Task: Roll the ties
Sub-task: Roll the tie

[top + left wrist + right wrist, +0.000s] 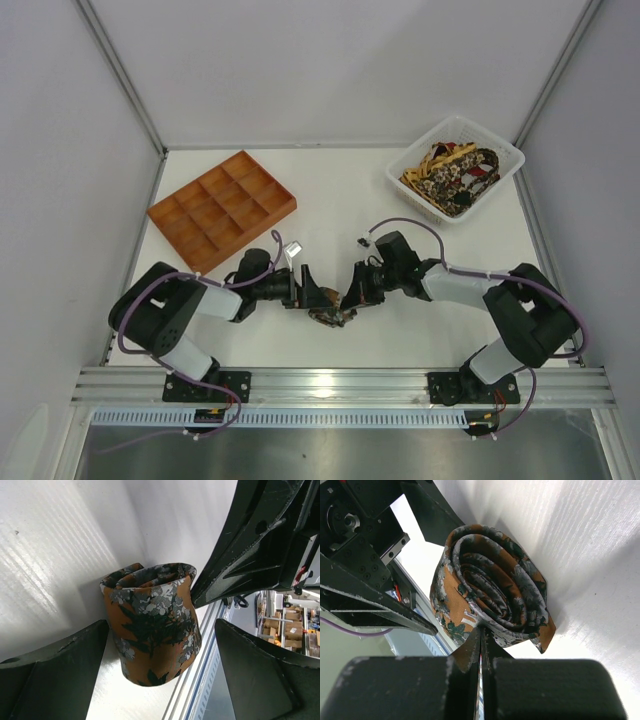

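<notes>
The rolled tie (152, 625) sat on the white table (330, 200), low in the middle of the overhead view, between my two wrists. More ties (452, 172) lay heaped in the white basket (497, 183) at the upper right. I judged the roll light and soft, a slick woven cloth wound in loose turns with nothing to lock them. It would likely spring open or slump if it were squeezed across the coil's open ends or lifted by a single layer. The place to take it, to my mind, was across the outer wall, one pad on either side, so that the pressure bore on all the turns together and pinned the loose tail. My left gripper (160, 627) stood spread as wide as it goes, one finger to each side of the roll at the bottom of its own view. Neither finger touched the cloth, as far as I could see. My right gripper (481, 630) was pressed together, its tips up against the roll's outer turn at the lower middle of its view. Whether a fold of fabric was nipped between them I could not tell.
</notes>
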{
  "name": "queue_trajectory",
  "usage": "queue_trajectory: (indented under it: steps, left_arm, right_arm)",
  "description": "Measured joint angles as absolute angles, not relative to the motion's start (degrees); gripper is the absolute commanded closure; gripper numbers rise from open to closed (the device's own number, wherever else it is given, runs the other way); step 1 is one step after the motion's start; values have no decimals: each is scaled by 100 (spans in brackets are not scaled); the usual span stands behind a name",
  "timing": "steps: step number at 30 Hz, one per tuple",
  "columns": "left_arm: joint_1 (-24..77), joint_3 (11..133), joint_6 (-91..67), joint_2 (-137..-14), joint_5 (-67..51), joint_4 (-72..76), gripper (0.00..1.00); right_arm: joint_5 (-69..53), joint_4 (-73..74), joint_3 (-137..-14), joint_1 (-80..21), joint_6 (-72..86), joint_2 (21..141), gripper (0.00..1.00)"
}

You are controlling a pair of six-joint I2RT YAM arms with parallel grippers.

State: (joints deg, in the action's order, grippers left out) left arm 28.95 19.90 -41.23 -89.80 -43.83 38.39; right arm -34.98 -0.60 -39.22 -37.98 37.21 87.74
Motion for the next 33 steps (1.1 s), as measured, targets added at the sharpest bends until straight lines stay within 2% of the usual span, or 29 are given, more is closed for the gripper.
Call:
queue_trajectory:
  steps: [15,25,29,33]
  left_arm:
    - [2991,2340,-4163,-9371,-4700,3704,10]
    - [3212,2624,-4217,-9819,-4803,3734,31]
    - [3301,2663,-4278,-9950,-4794,3756,44]
    - [3341,2663,-4307,-9998,-4790,3706,50]
  right_arm:
    - [-3677,-161,-3922,-3677,3642,8980,100]
    - [-3695,-154,-3907,-3662,3601,8982,100]
    - [-3697,-156,-3859,-3660,3594,8984,100]
    - [-3693,-154,-3833,-3656,3592,8986,100]
